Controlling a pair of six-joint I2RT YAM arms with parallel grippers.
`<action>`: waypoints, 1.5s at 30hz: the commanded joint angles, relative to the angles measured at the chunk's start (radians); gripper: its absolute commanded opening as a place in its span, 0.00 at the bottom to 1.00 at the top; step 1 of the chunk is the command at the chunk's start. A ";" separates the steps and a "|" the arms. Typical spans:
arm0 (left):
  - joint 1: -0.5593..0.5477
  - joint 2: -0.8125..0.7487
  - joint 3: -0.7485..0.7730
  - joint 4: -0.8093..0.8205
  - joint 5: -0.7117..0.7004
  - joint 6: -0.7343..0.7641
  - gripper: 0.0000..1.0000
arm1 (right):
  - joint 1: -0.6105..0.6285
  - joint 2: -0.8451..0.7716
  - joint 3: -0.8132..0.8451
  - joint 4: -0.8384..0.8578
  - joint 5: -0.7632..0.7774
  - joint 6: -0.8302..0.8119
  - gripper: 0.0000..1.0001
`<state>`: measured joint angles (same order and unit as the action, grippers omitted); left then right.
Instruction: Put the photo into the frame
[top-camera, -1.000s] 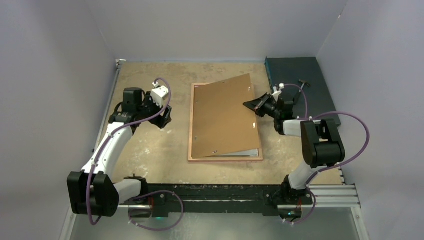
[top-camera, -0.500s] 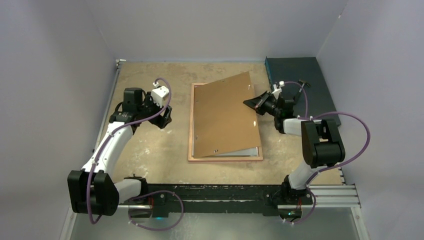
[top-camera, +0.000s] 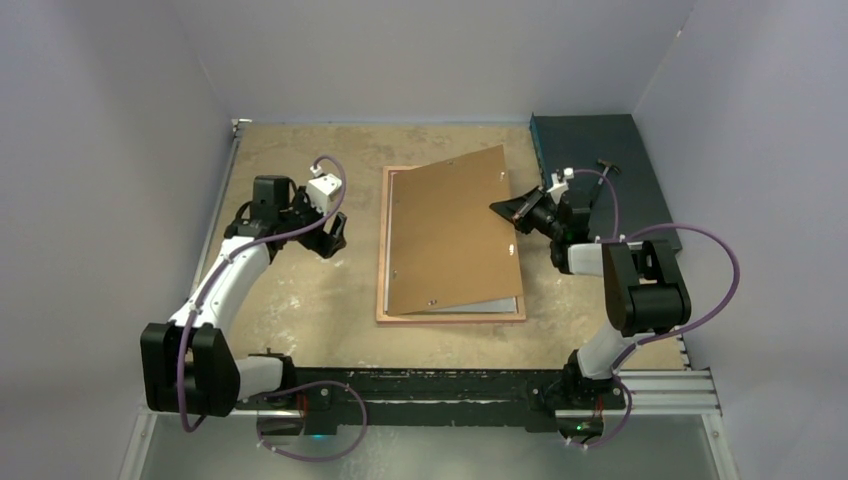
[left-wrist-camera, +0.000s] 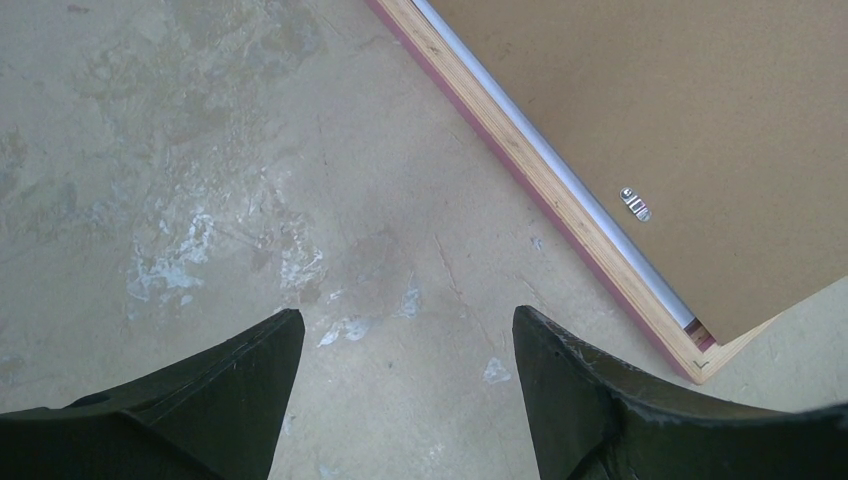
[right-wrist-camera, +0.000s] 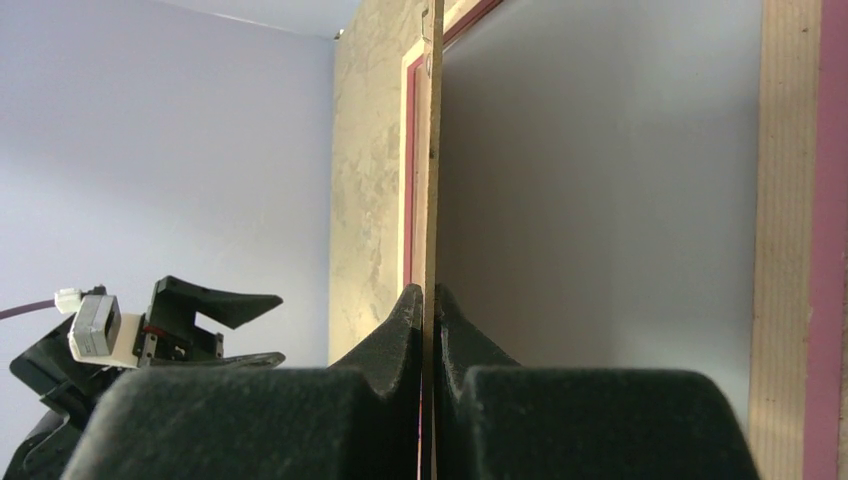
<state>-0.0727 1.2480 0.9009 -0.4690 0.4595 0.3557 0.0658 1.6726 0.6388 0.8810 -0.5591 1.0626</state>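
Brown backing board (top-camera: 450, 235) is lying skewed across the frame (top-camera: 450, 317), w/ its far-right corner sticking out past the frame's far rail and its right edge tilting up off the frame. The frame is sitting flat at the middle of the desk (top-camera: 300, 300), light wood back facing up, pink showing along the outer sides in both wrist views. R gripper (top-camera: 497, 208) is reaching in from the right and pinching the board's raised right edge; in the right wrist view the two fingers are pressing almost together on the thin edge, one on each face. Under the lifted board a pale surface (right-wrist-camera: 600, 200), grey-white, is lying inside the rails, and a strip of it is also showing near the frame's near-right corner in the top view. Can't tell whether that is the photo w/ its plain back up or the clear pane; no printed side is showing. L gripper (top-camera: 333, 240) is hanging over bare desk just left of the frame, jaws standing wide apart, holding nothing, touching neither frame nor board. In the left wrist view a small metal clip (left-wrist-camera: 634, 203) is sitting on the board near the frame's left rail.
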 joint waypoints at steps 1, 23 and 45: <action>0.002 0.010 -0.005 0.045 0.044 -0.012 0.76 | 0.000 -0.014 0.003 0.111 0.040 -0.024 0.00; -0.008 0.060 -0.019 0.075 0.043 0.000 0.78 | 0.047 0.064 0.066 0.126 0.017 -0.061 0.00; -0.060 0.199 -0.154 0.257 0.008 0.015 0.76 | 0.082 0.118 -0.005 0.254 0.057 0.014 0.00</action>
<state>-0.0990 1.3849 0.7734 -0.3367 0.4820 0.3603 0.1371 1.7573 0.6392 1.0290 -0.5083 1.0847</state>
